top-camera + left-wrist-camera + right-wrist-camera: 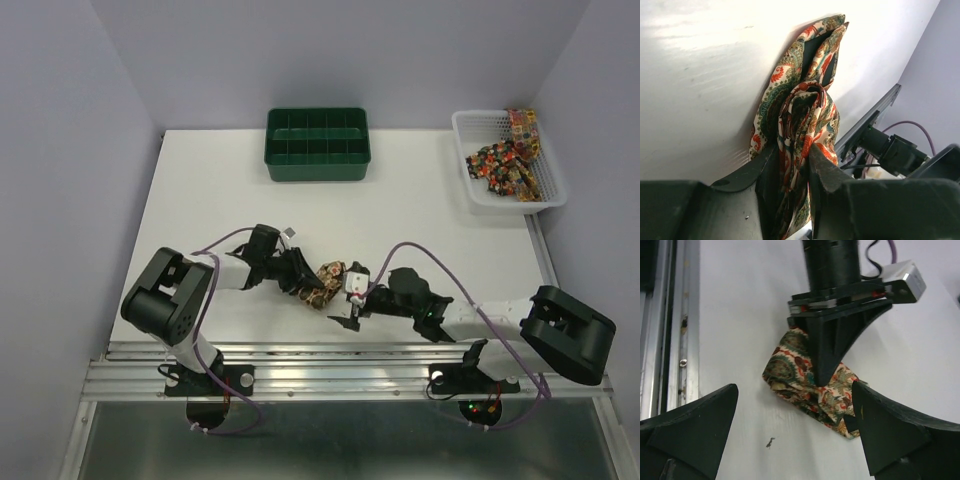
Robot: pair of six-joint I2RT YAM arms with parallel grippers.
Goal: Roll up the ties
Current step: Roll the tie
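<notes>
A rolled tie (326,283) with a brown, red and tan paisley print lies on the white table near the front edge, between the two arms. My left gripper (301,276) is shut on it, and in the left wrist view the folded fabric (801,100) is pinched between the black jaws (792,156). My right gripper (352,300) stands open just right of the roll. In the right wrist view its wide-spread jaws (794,389) frame the tie (796,372) without gripping it, and a finger of my left gripper (832,342) presses onto the roll.
A green compartment tray (317,168) stands at the back centre. At the back right, a white mesh basket (462,138) holds more printed ties (505,165). A metal rail (330,352) runs along the table's near edge.
</notes>
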